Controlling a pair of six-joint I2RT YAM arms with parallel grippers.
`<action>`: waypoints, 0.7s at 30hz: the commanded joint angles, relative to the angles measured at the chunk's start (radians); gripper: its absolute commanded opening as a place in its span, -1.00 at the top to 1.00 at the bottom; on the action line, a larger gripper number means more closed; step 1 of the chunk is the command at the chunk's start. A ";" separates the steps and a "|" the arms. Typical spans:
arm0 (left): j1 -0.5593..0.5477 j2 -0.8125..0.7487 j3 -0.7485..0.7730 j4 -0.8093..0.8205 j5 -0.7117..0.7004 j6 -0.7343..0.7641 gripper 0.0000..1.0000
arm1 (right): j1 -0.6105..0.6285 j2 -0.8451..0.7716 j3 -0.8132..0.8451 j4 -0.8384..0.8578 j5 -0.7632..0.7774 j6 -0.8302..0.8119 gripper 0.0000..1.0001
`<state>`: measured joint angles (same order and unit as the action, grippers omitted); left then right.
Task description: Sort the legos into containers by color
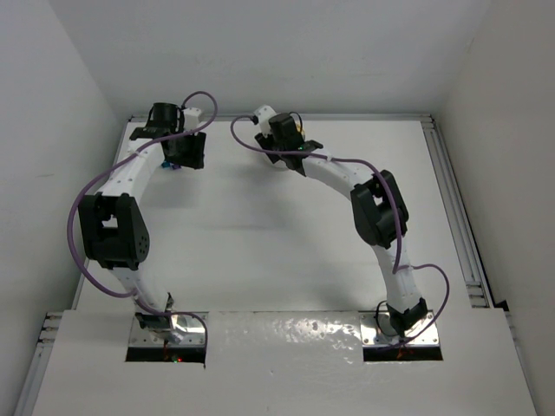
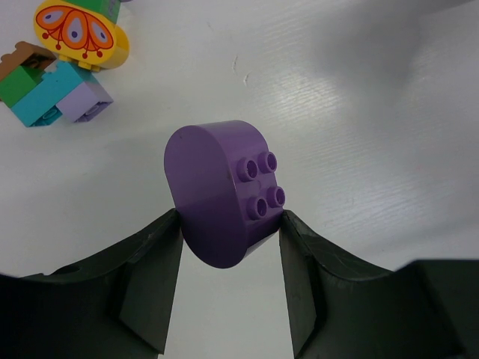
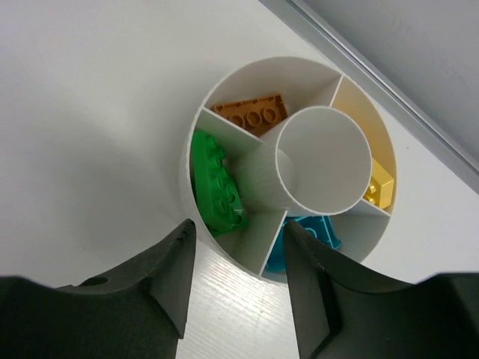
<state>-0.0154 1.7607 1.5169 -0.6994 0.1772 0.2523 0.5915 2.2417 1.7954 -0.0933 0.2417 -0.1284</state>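
My left gripper [image 2: 230,224] is closed to the width of a purple brick [image 2: 217,187], one finger pressed on each side of it. My right gripper [image 3: 239,250] is about half open and holds nothing. It hangs over the dish [image 3: 299,71], which lies just ahead of its fingertips.

I judge the sort roughly half done. An orange brick [image 3: 251,112] sits in the far wedge, a green brick [image 3: 217,183] ahead-left, a yellow brick [image 3: 379,191] ahead-right and a teal brick [image 3: 310,235] nearest my right finger (one colour to each wedge, so far). Left to do are the purple one I hold, a cluster of loose bricks [image 2: 52,93] and a yellow rounded piece [image 2: 81,34] on the table [image 2: 352,112], ahead-left of my left fingers.

The purple brick is lifted off the table. My right fingers hide the dish's near rim, so I cannot tell if a free wedge waits for purple. The frame edge cuts the cluster, and from overhead my arms cover nearly everything.
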 commanded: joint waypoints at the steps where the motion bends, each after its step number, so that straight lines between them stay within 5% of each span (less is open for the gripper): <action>1: 0.014 -0.052 0.012 0.031 0.024 -0.011 1.00 | -0.001 -0.024 0.076 0.010 -0.041 0.047 -0.01; 7: 0.014 -0.052 0.055 0.009 0.111 0.019 1.00 | -0.015 -0.143 0.093 -0.009 -0.227 0.192 -0.28; 10: 0.008 -0.053 0.078 -0.008 0.166 0.082 1.00 | -0.064 -0.182 0.093 -0.014 -0.489 0.367 -0.32; 17: -0.015 -0.040 0.164 -0.112 0.381 0.346 1.00 | -0.099 -0.221 0.042 -0.022 -0.637 0.539 -0.38; 21: -0.052 -0.072 0.118 -0.117 0.367 0.493 1.00 | -0.099 -0.246 0.038 0.003 -0.622 0.738 -0.35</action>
<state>-0.0349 1.7531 1.6432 -0.7975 0.4759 0.5739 0.4751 2.0350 1.8370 -0.1307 -0.3202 0.4217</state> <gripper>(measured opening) 0.486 0.680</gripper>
